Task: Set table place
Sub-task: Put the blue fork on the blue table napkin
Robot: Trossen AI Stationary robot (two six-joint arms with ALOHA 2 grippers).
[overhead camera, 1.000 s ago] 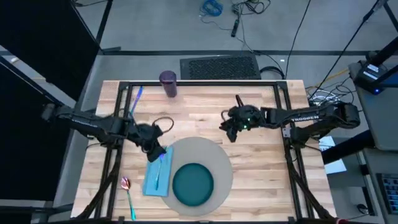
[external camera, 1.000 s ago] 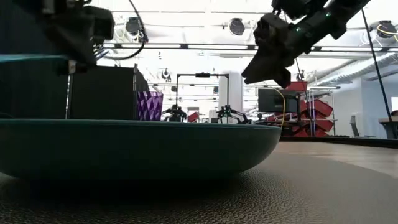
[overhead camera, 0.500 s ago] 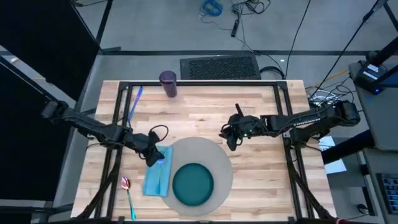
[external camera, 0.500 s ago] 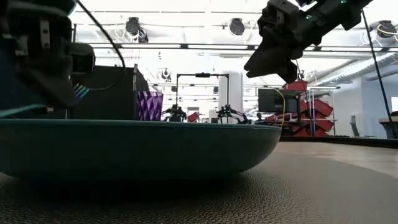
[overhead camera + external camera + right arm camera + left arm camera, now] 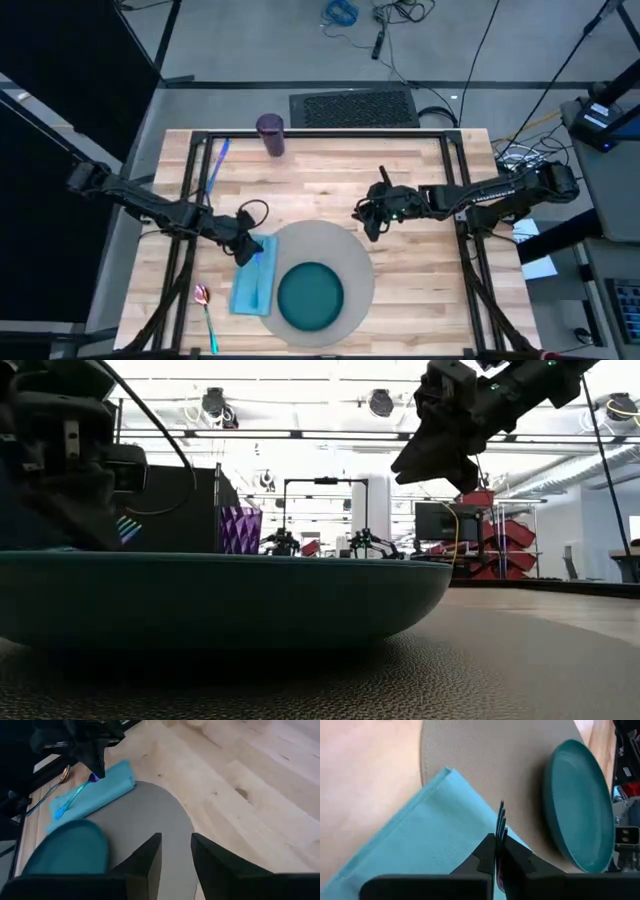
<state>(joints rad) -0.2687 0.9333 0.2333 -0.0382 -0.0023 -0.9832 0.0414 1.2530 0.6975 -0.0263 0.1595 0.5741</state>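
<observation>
1. On the tabletop (image 5: pixel 400 150), the place is lying half set: the grey mat (image 5: pixel 355 255) is carrying the teal plate (image 5: pixel 310 296), and the napkin (image 5: pixel 250 285) is lying along the mat's left edge, partly over it.
2. The left gripper (image 5: pixel 247 252) is hovering at the napkin's far end, its fingers (image 5: pixel 485 857) pinched narrow on the fork (image 5: pixel 75 797), which is lying down the napkin's length.
3. The fork's long axis is running along the napkin, roughly from the far side of the tabletop toward the near side; the left wrist view is showing the tines (image 5: pixel 501 817) sticking out past the fingers.
4. Judging by this, the fork is being placed now, though not yet released.
5. Left to do: the knife (image 5: pixel 215 165) is lying far left, the spoon (image 5: pixel 205 310) is lying off the mat at near left, and the cup (image 5: pixel 270 133) is standing at the far edge.
6. The right gripper (image 5: pixel 368 215) is waiting above the mat's far right edge, fingers apart and holding nothing.
</observation>
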